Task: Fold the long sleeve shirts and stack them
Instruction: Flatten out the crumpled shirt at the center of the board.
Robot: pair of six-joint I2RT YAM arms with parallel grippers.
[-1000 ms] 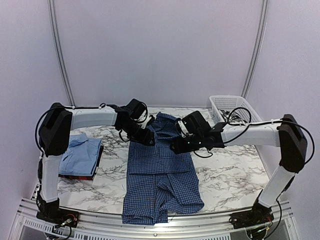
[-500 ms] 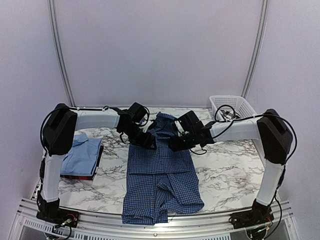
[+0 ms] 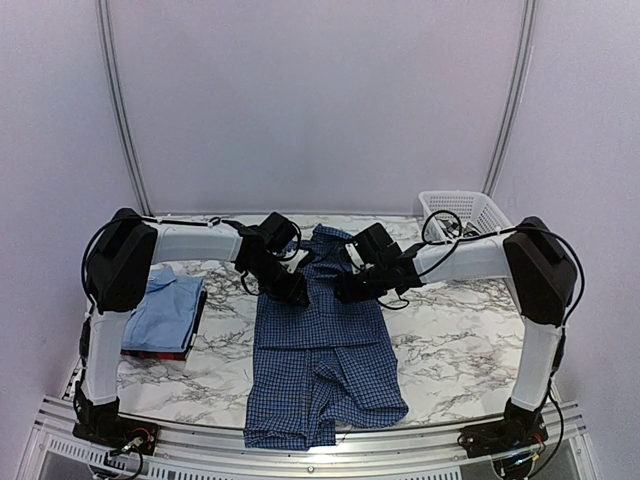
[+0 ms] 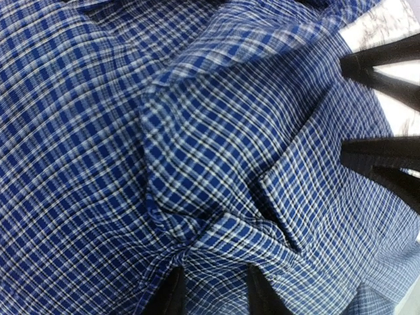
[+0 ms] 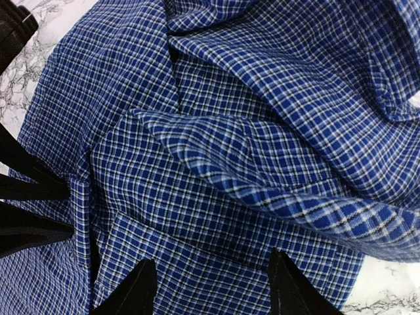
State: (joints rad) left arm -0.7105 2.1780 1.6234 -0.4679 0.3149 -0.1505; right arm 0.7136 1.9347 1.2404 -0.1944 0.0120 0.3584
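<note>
A navy check shirt lies lengthwise down the middle of the marble table, collar at the far end and hem at the near edge. My left gripper presses down on its upper left part. In the left wrist view a puckered fold of the shirt lies between the left gripper's fingers. My right gripper sits on the upper right part. There the right gripper stands open, tips spread over flat cloth. A folded light blue shirt rests on a dark red one at the left.
A white lattice basket holding dark cables stands at the back right corner. The two grippers are close together, each seeing the other's dark fingers at its frame edge. Bare marble shows right of the shirt. The table's near rail runs below the hem.
The left gripper's jaws have narrowed onto a fold of the navy shirt. The right arm has swung left towards the shirt's middle, its jaws unchanged.
</note>
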